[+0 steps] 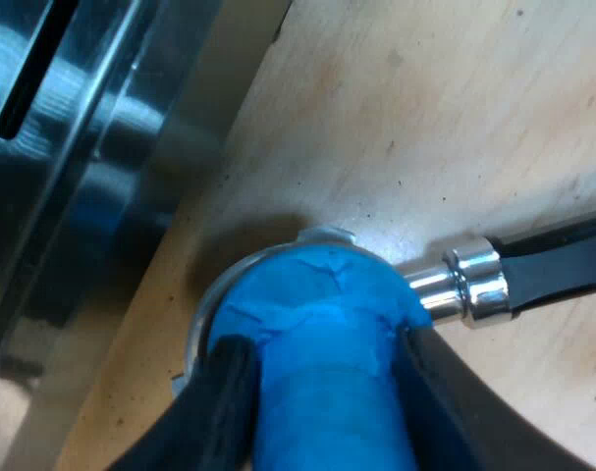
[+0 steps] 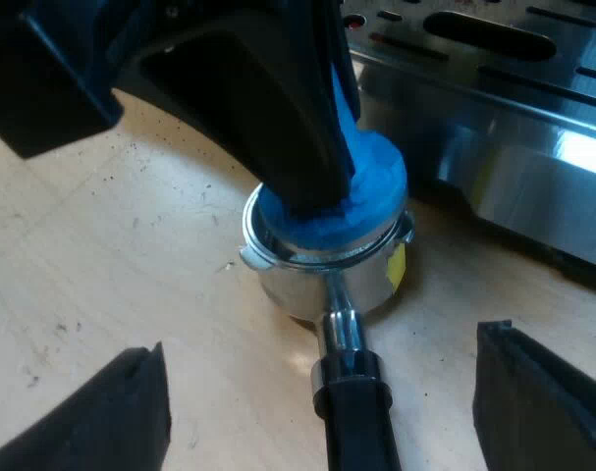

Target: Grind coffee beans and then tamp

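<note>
The left pincer (image 1: 325,343) pinched the tamper (image 1: 317,294) in the holder (image 2: 322,280); the right pincer (image 2: 322,353) stood spread; off-centre pressing could tip the holder.

Nothing legible turns up, no words, numbers or brand marks. The only label is a small yellow sticker (image 2: 397,265) on the side of the metal holder (image 2: 312,285), and whatever may be printed on it can't be made out.
</note>
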Action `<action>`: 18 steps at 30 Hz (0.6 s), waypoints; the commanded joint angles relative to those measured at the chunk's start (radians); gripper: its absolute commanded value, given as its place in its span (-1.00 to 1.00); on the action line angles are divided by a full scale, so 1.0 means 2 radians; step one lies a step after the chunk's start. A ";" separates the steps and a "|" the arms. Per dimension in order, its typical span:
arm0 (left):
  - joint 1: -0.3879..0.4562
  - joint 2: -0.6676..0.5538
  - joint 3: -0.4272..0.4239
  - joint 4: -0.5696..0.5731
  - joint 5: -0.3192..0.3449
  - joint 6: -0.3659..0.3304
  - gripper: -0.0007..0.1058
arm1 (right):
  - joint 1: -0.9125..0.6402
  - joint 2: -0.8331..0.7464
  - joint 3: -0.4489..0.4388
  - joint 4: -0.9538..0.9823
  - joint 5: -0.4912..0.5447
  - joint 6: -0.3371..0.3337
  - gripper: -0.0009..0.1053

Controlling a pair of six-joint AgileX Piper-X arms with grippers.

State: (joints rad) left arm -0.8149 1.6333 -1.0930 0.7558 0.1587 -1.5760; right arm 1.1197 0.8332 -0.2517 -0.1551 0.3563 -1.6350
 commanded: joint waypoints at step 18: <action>0.000 0.044 -0.004 0.027 -0.006 0.003 -0.98 | 0.001 -0.003 -0.001 0.001 0.003 0.000 0.27</action>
State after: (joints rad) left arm -0.8132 1.6993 -1.1066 0.7902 0.1522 -1.5747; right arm 1.1197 0.8332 -0.2517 -0.1551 0.3563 -1.6350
